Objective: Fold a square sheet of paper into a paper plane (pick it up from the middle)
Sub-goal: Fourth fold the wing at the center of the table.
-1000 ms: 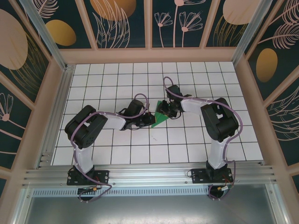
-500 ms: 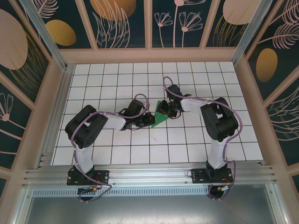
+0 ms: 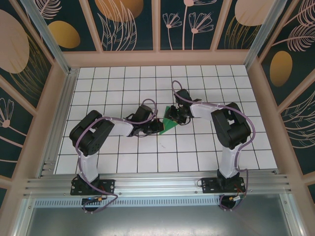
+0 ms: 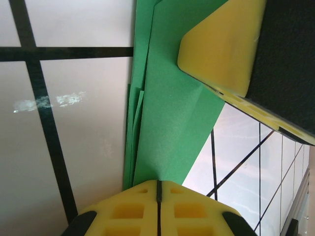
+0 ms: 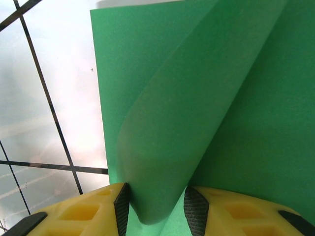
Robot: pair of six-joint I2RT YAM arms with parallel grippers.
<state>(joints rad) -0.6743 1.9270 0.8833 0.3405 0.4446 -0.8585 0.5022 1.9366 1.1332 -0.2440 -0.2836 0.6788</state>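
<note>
The green sheet of paper (image 3: 170, 125), folded into a thick layered wedge, lies on the white tiles between the two grippers. My left gripper (image 3: 156, 126) is shut, and the wedge's near edge (image 4: 167, 123) runs into the seam of its yellow fingers (image 4: 158, 183). My right gripper (image 3: 173, 116) stands over the far side. Its jaws are apart, and a raised flap of the paper (image 5: 197, 98) curls round between the black pads (image 5: 122, 202), brushing both (image 5: 156, 206). One yellow finger of the right gripper (image 4: 221, 49) rests on the paper in the left wrist view.
The tiled table (image 3: 123, 83) is bounded by a raised frame, with a rail at the left (image 3: 59, 123) and a metal beam at the near edge (image 3: 157, 184). A small dark mark (image 3: 161, 144) lies just in front of the paper.
</note>
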